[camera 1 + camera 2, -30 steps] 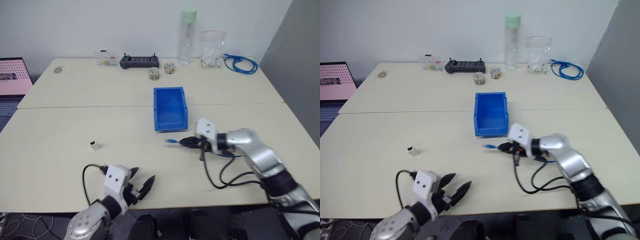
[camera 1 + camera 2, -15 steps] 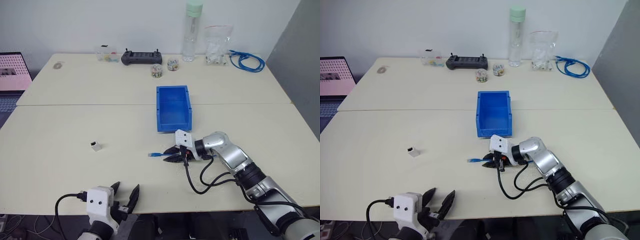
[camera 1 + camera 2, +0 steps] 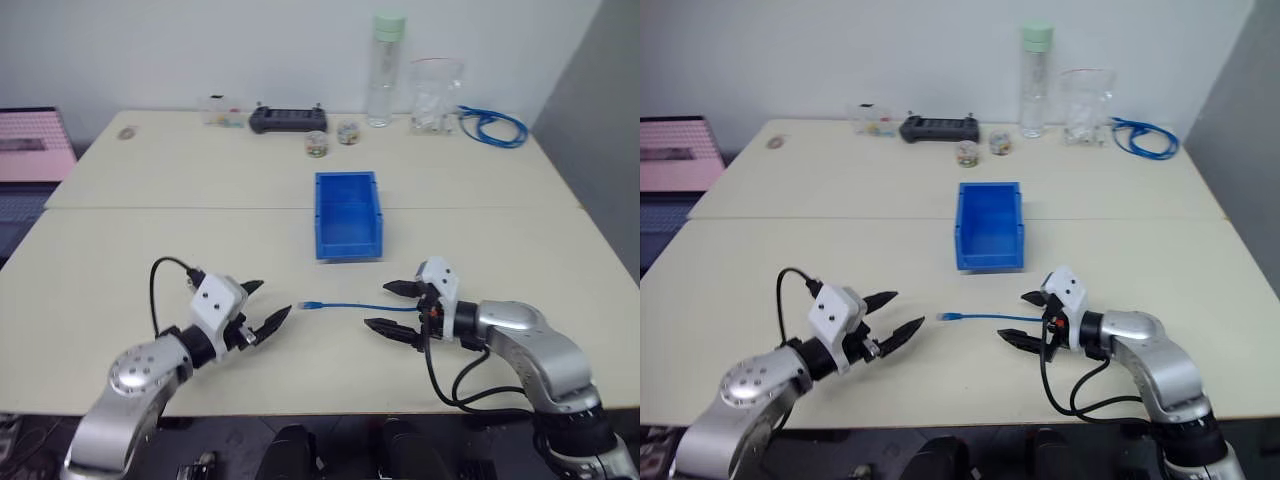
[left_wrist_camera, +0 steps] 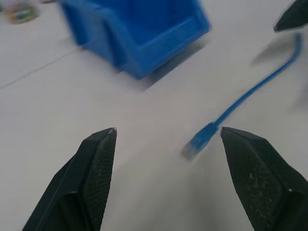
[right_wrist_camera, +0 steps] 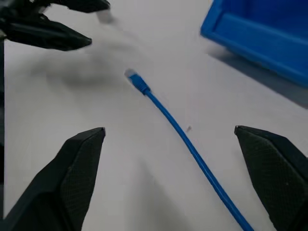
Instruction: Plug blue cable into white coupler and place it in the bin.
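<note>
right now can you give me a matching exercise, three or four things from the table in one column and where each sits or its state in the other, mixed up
Things:
1. blue cable
2. bin
3. right gripper
4. coiled blue cable bundle

Places or states:
a. far right corner of the table
b. open, fingers either side of the cable's end
c. lying loose on the table between the two grippers
d. middle of the table, beyond the cable

Pairs: 1-c, 2-d, 3-b, 4-a

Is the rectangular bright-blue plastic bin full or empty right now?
Empty. The rectangular bright-blue plastic bin shows only bare blue floor inside; the thin blue cable lies flat on the table before it.
</note>
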Controlling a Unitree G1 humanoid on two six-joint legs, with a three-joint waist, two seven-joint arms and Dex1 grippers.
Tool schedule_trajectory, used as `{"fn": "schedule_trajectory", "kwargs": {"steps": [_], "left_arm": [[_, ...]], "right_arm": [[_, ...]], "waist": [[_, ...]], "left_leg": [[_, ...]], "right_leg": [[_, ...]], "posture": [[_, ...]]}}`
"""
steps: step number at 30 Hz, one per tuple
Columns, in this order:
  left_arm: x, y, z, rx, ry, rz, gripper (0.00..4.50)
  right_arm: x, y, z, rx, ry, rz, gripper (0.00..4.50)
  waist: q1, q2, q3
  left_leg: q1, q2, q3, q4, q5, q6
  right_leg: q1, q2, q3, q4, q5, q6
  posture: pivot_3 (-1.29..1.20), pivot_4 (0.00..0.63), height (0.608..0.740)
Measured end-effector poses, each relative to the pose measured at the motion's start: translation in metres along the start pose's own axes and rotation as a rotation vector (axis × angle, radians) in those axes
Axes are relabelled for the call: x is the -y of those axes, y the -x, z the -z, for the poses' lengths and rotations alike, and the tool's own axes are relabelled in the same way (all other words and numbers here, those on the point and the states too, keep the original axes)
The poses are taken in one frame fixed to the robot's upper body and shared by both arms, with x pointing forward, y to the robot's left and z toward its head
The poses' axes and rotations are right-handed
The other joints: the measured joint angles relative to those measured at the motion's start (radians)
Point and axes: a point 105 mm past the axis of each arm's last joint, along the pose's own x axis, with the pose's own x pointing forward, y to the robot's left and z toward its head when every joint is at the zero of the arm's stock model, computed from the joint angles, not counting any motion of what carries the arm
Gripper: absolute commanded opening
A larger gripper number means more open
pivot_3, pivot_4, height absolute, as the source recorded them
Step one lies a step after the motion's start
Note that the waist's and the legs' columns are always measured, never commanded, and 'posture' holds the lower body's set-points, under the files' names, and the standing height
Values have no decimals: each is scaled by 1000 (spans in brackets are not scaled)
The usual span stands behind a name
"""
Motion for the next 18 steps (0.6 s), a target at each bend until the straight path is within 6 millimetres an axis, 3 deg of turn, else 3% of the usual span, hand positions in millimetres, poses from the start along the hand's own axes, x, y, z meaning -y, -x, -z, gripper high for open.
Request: {"fn": "schedule_trajectory", "kwargs": {"steps": [4, 9, 14, 18], "left_arm": [[-4, -14, 1, -69, -81, 212, 3592], [-14, -23, 18, -203, -242, 427, 3592], [-30, -25, 27, -250, -300, 473, 3592], [-28, -31, 26, -225, -302, 501, 3592]], "right_arm": [[-15, 11, -2, 14, -18, 1, 4490], [-9, 16, 9, -4, -52, 91, 4490], [-10, 17, 10, 13, -66, 141, 4490], [-14, 18, 9, 28, -75, 155, 4490]], "waist": [[-10, 0, 0], [-10, 0, 0], [-8, 0, 0], [-8, 0, 0]], "left_leg": [[0, 0, -1, 0, 0, 0], [0, 0, 1, 0, 0, 0], [-2, 0, 0, 0, 0, 0], [-1, -1, 0, 0, 0, 0]], "right_leg": [[0, 1, -1, 0, -2, 3], [-1, 1, 2, 0, -2, 3], [-1, 1, 1, 0, -2, 3], [-1, 0, 1, 0, -1, 4]], "posture": [[0, 150, 740], [0, 150, 740], [0, 150, 740], [0, 150, 740]]}}
